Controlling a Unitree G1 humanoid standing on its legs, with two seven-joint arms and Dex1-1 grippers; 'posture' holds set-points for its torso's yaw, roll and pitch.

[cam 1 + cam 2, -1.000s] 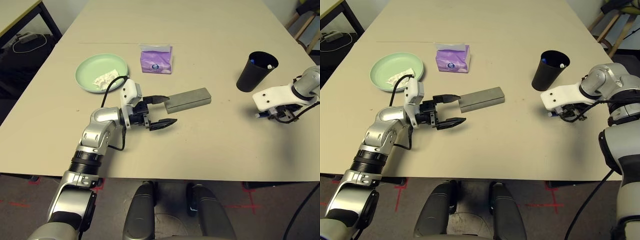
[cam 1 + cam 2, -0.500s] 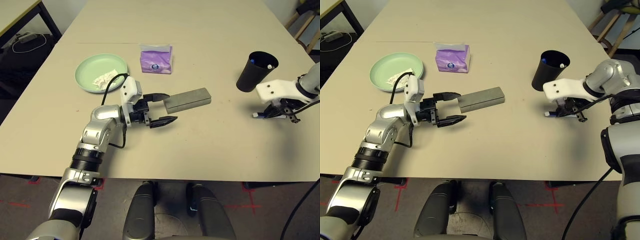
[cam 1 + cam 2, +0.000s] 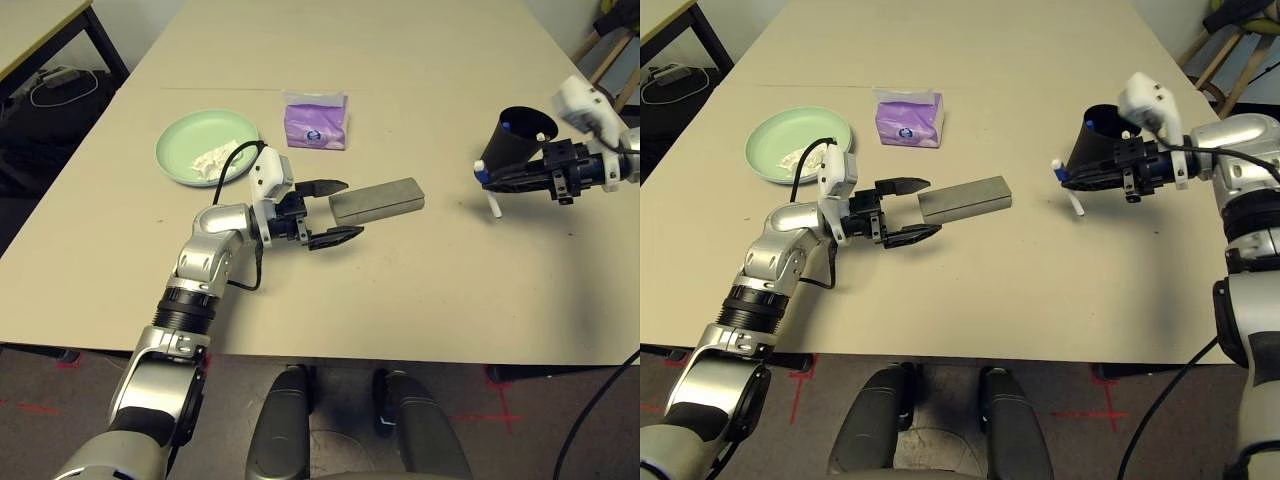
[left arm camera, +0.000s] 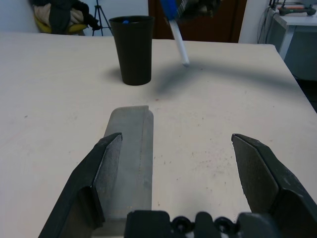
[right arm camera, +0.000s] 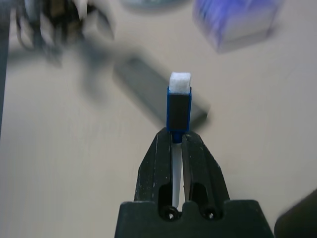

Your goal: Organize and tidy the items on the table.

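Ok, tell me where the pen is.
The pen is off the table, pinched in the right gripper on the scene's right, just in front of the black cup.

Left gripper (image 3: 334,210) points level toward the robot's right, fingers spread wide; right gripper (image 3: 1072,178) is raised, fingers clamped together.

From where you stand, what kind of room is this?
Probably an office or lab workroom: a big beige table, a second desk with cables on the floor beside it, a tripod and a dark door behind.
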